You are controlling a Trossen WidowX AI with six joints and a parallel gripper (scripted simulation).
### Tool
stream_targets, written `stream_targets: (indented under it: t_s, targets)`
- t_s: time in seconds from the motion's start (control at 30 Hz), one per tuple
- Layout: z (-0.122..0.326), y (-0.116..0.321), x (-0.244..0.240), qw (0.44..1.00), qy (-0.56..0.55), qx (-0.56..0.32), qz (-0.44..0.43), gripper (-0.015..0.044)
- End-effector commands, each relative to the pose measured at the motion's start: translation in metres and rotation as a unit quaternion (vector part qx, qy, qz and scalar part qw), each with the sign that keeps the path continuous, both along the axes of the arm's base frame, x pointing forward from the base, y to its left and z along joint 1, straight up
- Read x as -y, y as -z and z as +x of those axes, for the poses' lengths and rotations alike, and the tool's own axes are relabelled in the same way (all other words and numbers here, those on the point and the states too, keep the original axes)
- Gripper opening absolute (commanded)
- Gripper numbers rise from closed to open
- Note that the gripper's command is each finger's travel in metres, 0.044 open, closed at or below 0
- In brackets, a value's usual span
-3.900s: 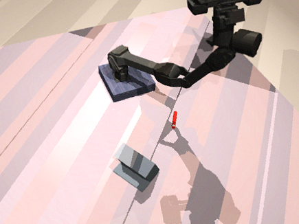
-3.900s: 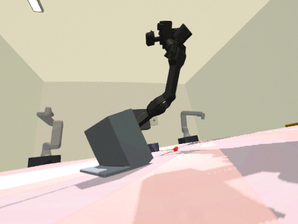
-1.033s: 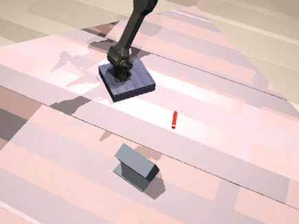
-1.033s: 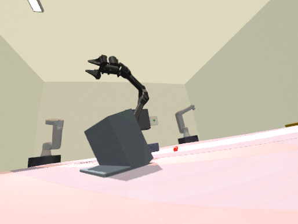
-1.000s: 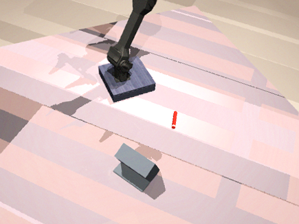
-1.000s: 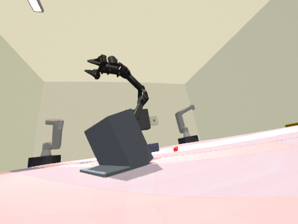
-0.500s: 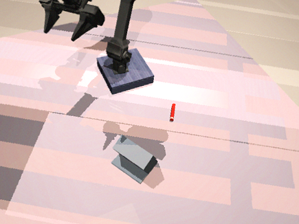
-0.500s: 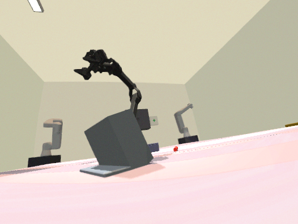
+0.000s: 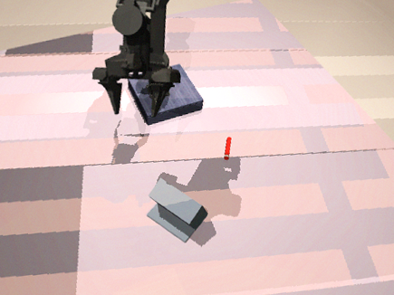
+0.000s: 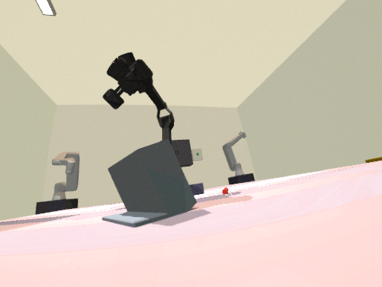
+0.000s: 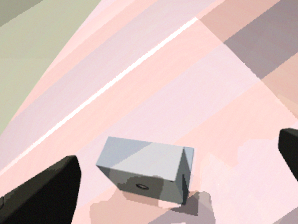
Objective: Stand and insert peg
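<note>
The fingers (image 9: 135, 113) of the black six-joint arm (image 9: 157, 31) (image 10: 154, 97) stand wide open, with nothing between them, raised above the bench (image 9: 287, 251) (image 10: 238, 245) (image 11: 145, 107). The red peg (image 9: 227, 148) (image 10: 225, 191) lies on its side on the bench, well apart from the grey sloped-panel block (image 9: 178, 200) (image 10: 150, 180) (image 11: 145, 157). Its white band is near the end closer to that block. In the wrist view, the block's dark round hole (image 11: 142, 187) shows in its shaded face
</note>
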State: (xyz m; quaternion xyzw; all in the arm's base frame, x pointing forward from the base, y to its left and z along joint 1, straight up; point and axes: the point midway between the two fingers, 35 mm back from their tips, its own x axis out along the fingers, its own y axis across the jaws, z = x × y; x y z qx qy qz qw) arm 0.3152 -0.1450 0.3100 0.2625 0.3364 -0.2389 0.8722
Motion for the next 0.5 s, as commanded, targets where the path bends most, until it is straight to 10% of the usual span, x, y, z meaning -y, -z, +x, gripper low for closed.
stream_targets:
  t_s: [0.0,0.47]
  targets:
    - [0.018,0.028,-0.029,0.998,-0.026,-0.032,0.043,0.044]
    - [0.037,0.14,-0.16,0.959,-0.107,-0.221,0.142,0.044]
